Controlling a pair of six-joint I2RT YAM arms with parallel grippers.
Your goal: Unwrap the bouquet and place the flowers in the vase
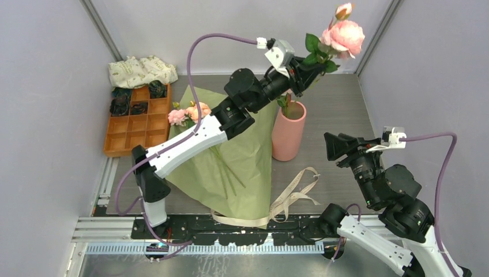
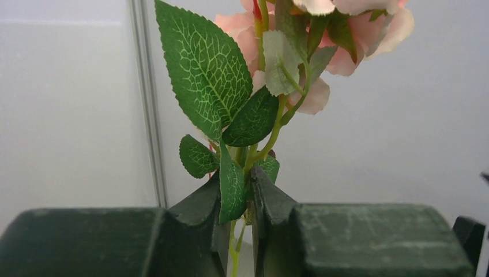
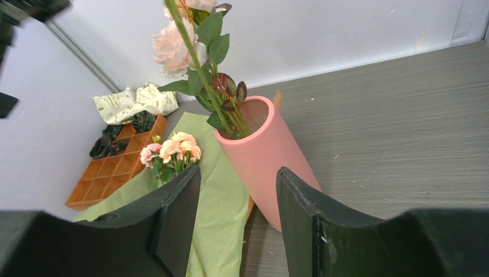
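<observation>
Nearest, right gripper (image 3: 237, 179) jaws stand spread; left gripper (image 2: 235, 182) jaws pinch flower stem (image 3: 197, 64) standing in vase (image 3: 271, 156).

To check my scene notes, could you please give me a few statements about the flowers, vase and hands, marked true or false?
1. The left hand is shut on a rose. True.
2. The vase lies on its side. False: it stands upright.
3. The ribbon is tied round the green paper. False: it lies loose on the table.
4. Small flowers lie on the green paper. True.
5. The right hand grips the vase. False: it is open, empty.
</observation>
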